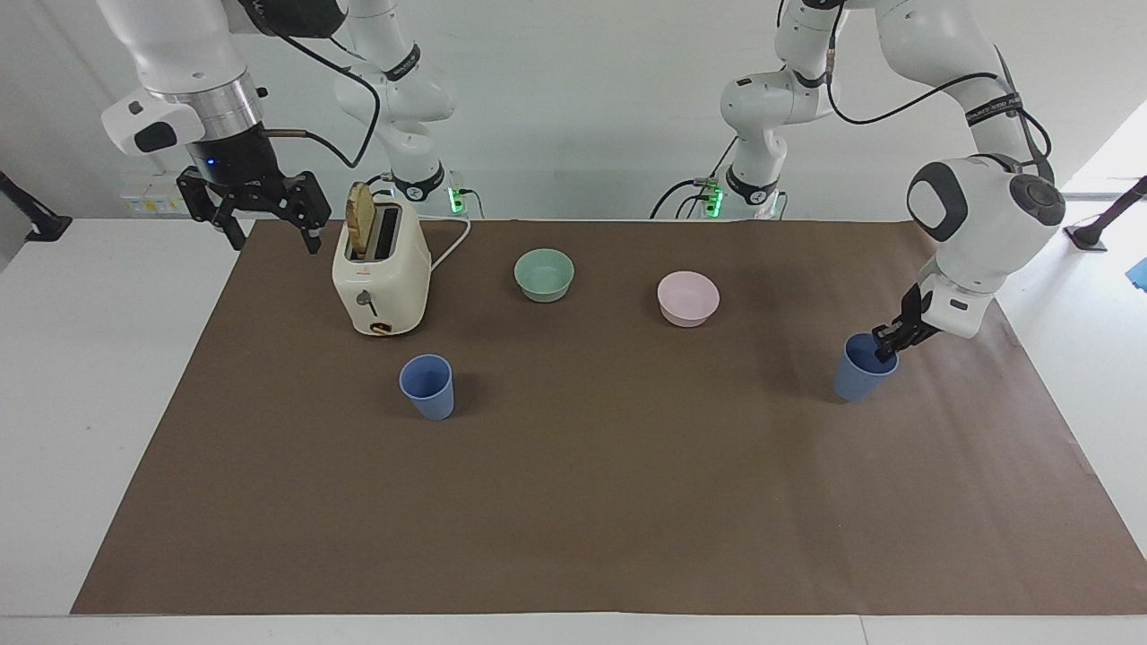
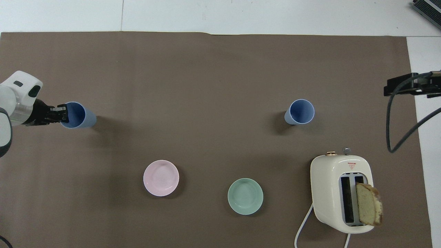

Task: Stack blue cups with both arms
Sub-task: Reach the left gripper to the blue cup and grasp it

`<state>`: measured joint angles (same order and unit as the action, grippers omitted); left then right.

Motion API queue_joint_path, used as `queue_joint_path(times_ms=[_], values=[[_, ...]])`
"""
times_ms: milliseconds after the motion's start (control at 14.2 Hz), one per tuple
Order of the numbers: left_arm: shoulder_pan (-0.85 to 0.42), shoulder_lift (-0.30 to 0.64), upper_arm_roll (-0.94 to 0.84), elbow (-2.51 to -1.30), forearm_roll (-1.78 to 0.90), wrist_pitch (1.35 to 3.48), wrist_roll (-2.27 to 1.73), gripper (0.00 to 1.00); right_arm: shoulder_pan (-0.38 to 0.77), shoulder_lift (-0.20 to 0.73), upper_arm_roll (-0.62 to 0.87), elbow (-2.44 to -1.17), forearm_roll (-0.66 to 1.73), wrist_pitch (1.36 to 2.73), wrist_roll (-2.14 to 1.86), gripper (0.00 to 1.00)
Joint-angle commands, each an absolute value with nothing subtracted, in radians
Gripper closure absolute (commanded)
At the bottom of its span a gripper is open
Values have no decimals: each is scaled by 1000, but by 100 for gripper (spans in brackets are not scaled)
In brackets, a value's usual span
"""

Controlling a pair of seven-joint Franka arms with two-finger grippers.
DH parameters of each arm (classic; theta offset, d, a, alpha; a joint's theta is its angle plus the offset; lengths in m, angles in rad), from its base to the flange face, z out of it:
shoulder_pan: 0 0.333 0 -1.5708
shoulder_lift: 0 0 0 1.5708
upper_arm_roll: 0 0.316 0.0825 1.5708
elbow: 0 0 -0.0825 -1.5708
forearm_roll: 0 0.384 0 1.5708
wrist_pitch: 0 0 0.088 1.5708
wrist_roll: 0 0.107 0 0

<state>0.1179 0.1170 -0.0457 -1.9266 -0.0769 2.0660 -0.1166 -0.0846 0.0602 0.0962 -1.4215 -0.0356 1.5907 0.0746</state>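
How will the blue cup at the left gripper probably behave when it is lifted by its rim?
The blue cup looks thin, so probably light. Held by the left gripper at one rim edge, it already appears tilted, so may swing. Its smooth, tapered wall could slip.

Two white jointed arms, right arm [image 1: 179, 54] and left arm [image 1: 981, 210], with silver wrist rings, grey joint caps, black cables, black grippers.
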Motion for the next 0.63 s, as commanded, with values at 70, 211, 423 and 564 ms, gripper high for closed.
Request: queue_joint_path(times_ms=[70, 211, 423, 564], values=[[42, 89, -61, -1777, -91, 1892, -225, 100, -98, 34, 100, -1454, -14, 1603, 55, 0], [-30, 87, -89, -1770, -81, 1891, -380, 100, -98, 34, 100, -1454, -14, 1603, 55, 0], [-158, 86, -94, -1770, -80, 1907, -546, 100, -98, 34, 100, -1454, -14, 1603, 55, 0], [-248, 87, -94, -1772, -81, 1940, -661, 100, -98, 34, 100, -1454, -14, 1603, 55, 0]])
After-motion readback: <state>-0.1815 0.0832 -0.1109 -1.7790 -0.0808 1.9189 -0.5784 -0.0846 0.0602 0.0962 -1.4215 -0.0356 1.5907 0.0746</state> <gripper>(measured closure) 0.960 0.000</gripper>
